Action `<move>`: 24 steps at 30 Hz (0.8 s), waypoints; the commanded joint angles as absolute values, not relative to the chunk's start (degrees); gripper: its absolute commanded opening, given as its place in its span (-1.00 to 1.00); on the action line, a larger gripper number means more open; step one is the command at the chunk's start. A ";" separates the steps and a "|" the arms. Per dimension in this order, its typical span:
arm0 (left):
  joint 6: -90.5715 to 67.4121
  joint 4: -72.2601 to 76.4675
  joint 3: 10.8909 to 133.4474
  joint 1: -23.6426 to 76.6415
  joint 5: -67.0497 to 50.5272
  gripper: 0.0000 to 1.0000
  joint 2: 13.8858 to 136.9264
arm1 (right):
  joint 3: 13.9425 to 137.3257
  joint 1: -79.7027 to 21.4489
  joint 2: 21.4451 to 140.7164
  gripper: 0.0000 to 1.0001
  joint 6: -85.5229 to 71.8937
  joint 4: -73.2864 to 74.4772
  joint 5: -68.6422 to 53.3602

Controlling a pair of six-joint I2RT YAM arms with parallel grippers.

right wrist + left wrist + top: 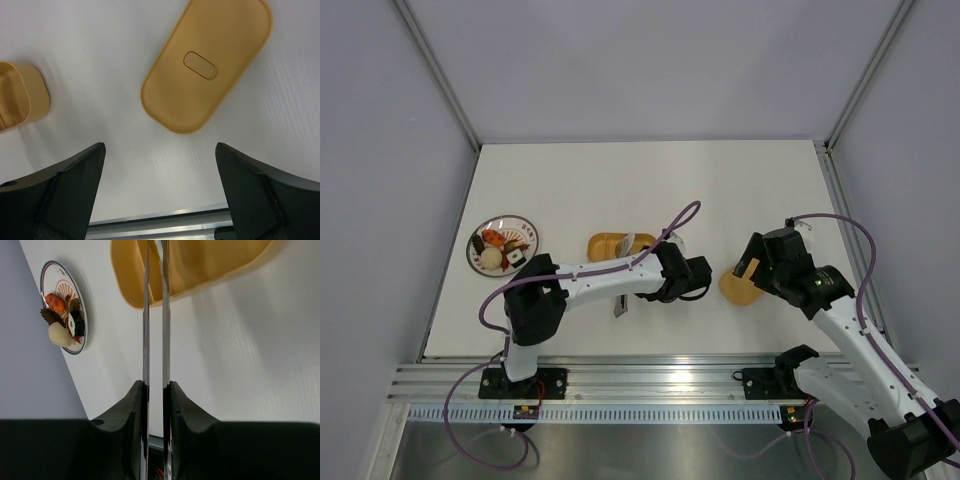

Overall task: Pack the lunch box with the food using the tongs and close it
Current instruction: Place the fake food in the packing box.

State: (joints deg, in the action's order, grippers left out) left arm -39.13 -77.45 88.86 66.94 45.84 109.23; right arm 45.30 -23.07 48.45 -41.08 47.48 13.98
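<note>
The left gripper [156, 385] is closed on the tongs [146, 340]. Its two black fingers [135, 405] press the thin silver arms from both sides, so the arms run almost parallel with only a narrow slit between them. The arms pass over the near rim of the lunch box [200, 265] and go out of the wrist picture at the top; if the tips touch the box cannot be told. The box stands open near the middle of the table [720, 180].

The food [62, 322] lies all on the plate [60, 277], left of the box and just beside the left edge of the table, where the grey wall panel [380, 200] begins. Between the plate and the box is a strip of bare white surface.

The right gripper [160, 165] has its jaws spread wide and holds nothing. It hangs above the table at the near end of the lid [207, 62], which lies flat, right of the box, with a band of table between the two. The lid is well apart from the right edge.

Behind the box and the lid the white table runs wide to its far edge. At the near side the metal rail [650, 375] closes the table, just behind both grippers.
</note>
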 commanded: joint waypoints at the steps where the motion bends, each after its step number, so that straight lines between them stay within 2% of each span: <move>1: -40.78 -79.72 89.30 66.97 49.13 -1.00 110.04 | 45.35 -22.59 48.25 0.99 -41.92 47.64 13.97; 4: -41.83 -80.24 89.73 66.89 49.39 -1.00 110.92 | 45.35 -22.67 48.25 0.99 -41.92 47.55 13.71; 5: -42.27 -80.51 90.00 66.88 49.39 -0.92 111.00 | 45.35 -22.59 48.34 0.99 -41.92 47.46 13.54; 7: -42.19 -80.33 90.26 66.88 48.69 -0.71 111.01 | 45.35 -22.59 48.25 0.99 -42.01 47.37 13.36; 8: -41.93 -80.07 90.26 66.88 48.52 -0.42 110.83 | 45.35 -22.59 48.16 0.99 -42.01 47.37 13.27; 11: -40.70 -78.67 90.00 66.88 47.73 -0.17 109.95 | 45.35 -22.59 47.90 0.99 -42.10 47.64 13.36; 17: -39.82 -78.05 90.09 66.88 46.67 -0.14 109.86 | 45.35 -22.59 47.55 0.99 -42.27 47.99 13.54; 18: -39.55 -77.70 90.00 66.88 46.23 -0.02 109.69 | 45.35 -22.59 47.55 0.99 -42.28 48.08 13.62; 24: -38.24 -76.56 90.70 66.88 44.48 0.00 107.93 | 45.44 -22.59 47.20 0.99 -42.36 48.25 13.80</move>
